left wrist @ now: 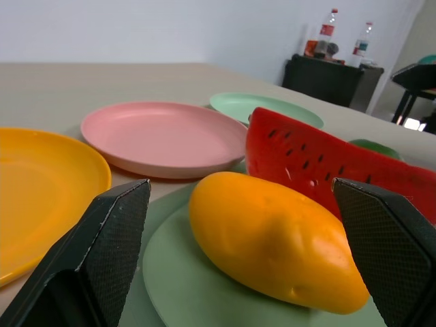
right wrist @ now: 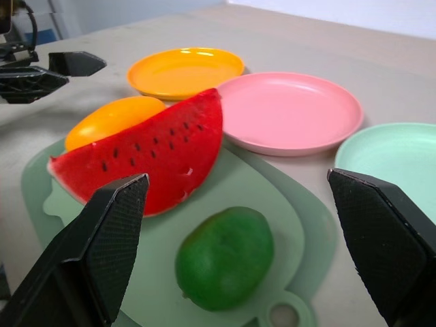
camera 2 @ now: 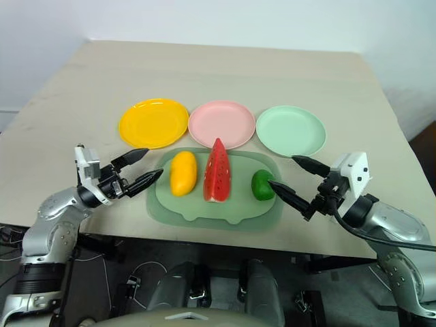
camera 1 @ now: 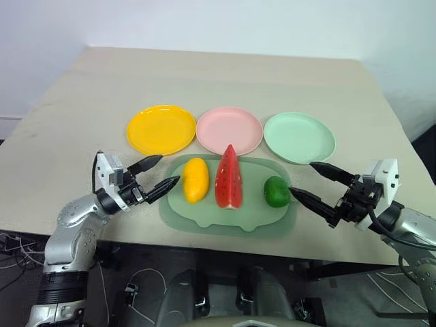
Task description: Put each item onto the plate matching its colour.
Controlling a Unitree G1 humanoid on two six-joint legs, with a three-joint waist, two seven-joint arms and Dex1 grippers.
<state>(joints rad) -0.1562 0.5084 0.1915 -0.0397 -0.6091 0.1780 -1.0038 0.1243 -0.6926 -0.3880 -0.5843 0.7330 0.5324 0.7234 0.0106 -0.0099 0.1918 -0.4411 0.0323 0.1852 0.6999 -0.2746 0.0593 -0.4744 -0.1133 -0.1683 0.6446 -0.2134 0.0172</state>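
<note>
Yellow mango untouched on tray; left gripper jaws wide open beside it, right gripper open near lime. You close right gripper at lime next.

Left pincer and right pincer both gape wide, pointing inward toward each other, holding nothing.

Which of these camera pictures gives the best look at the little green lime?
The right wrist view: the lime sits close and whole on the tray, between that hand's open fingers. Both head views show it small, beside the watermelon wedge. In the left wrist view the wedge hides all but a green sliver.
</note>
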